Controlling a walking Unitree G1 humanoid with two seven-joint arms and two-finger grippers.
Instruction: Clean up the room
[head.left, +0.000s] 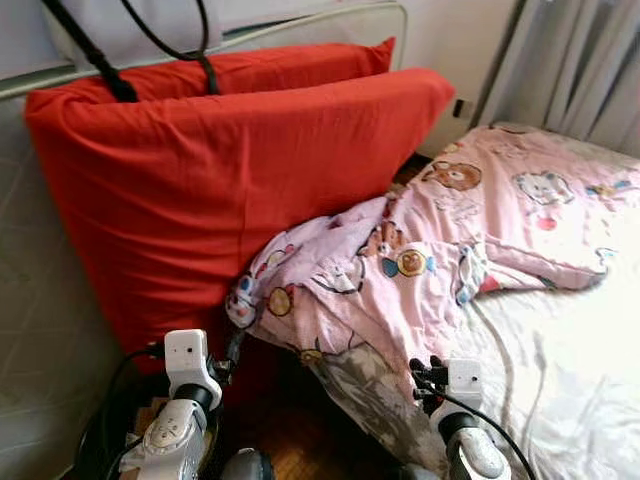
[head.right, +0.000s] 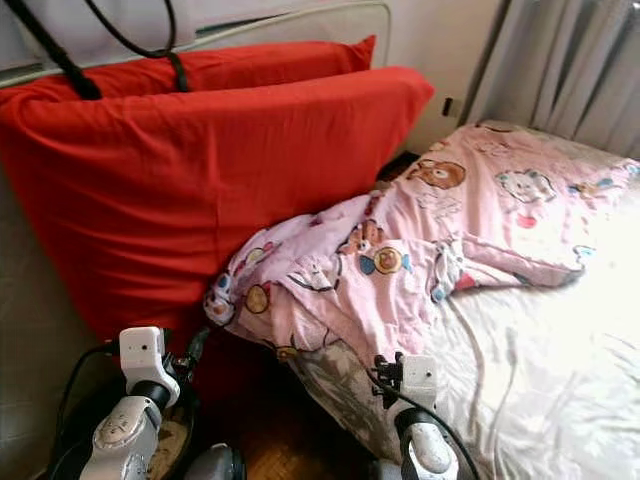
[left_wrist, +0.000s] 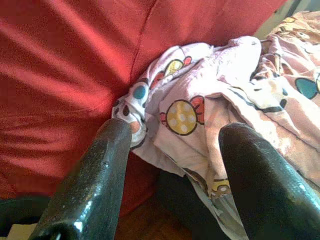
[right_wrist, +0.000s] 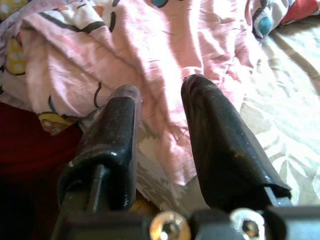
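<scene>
A crumpled pink blanket (head.left: 420, 270) with cartoon bears lies across the bed, its bunched end hanging over the near edge. Two big red pillows (head.left: 220, 180) lean upright beside it, and the blanket's corner touches the front one. My left gripper (left_wrist: 177, 132) is open with its fingers wide apart. It points at the blanket's bunched corner (left_wrist: 175, 110), just short of the cloth. My right gripper (right_wrist: 160, 90) is open with a narrower gap and hovers over the blanket's hanging edge (right_wrist: 165, 130); nothing is pinched between its fingers. In the left eye view it sits low at the bed's edge (head.left: 425, 370).
A pale patterned sheet (head.left: 570, 360) covers the mattress to the right. Grey curtains (head.left: 580, 60) hang at the back right. Dark wooden floor (head.left: 300, 430) shows between the pillows and the bed. Black cables (head.left: 190, 45) come down onto the pillows from above, in front of a white rail.
</scene>
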